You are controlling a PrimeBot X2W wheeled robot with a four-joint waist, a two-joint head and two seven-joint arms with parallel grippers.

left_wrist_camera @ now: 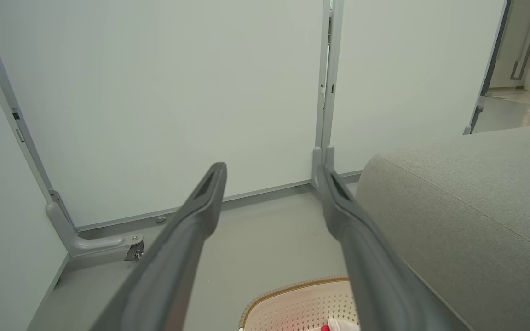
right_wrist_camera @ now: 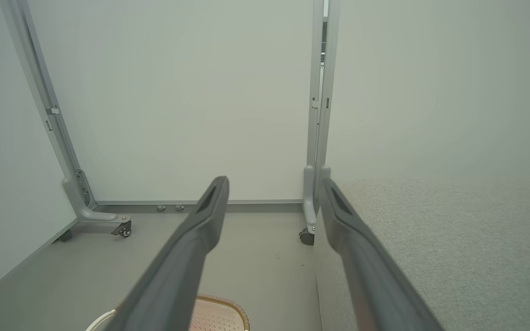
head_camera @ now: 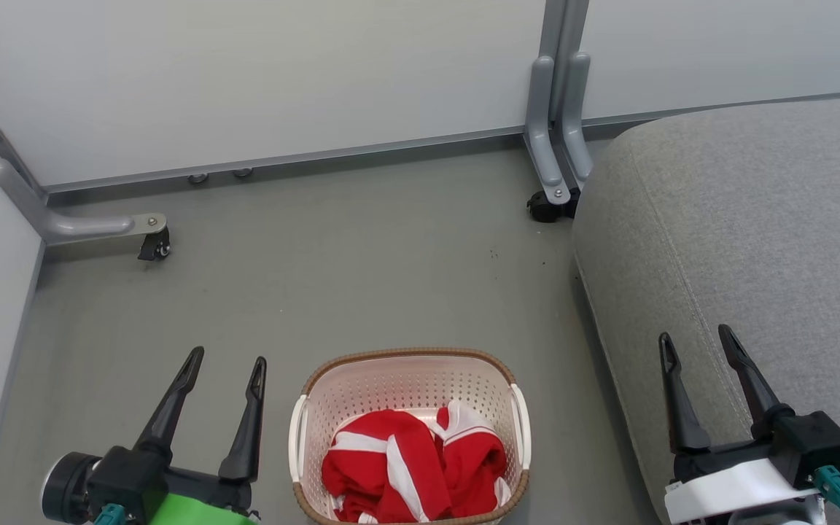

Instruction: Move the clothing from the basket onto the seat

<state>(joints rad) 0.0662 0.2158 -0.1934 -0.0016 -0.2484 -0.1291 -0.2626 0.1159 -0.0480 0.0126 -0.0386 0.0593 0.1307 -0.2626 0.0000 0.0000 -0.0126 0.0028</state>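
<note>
Task not started: red clothing (head_camera: 420, 467) all bunched in basket (head_camera: 405, 355), none on seat (head_camera: 755, 219) yet; L gripper (head_camera: 229, 355) & R gripper (head_camera: 694, 332) both spread wide, holding nothing

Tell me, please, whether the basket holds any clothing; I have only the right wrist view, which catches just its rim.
Observer: Yes, the clothing lies bunched inside the basket, red with white stripes.
Operator: Thank you. Where is the left gripper?
Observer: The left gripper is open and empty above the floor, on the basket's left.
Operator: And how does my right gripper stand to the basket?
Observer: The right gripper is open at the seat's edge, on the basket's right.
</note>
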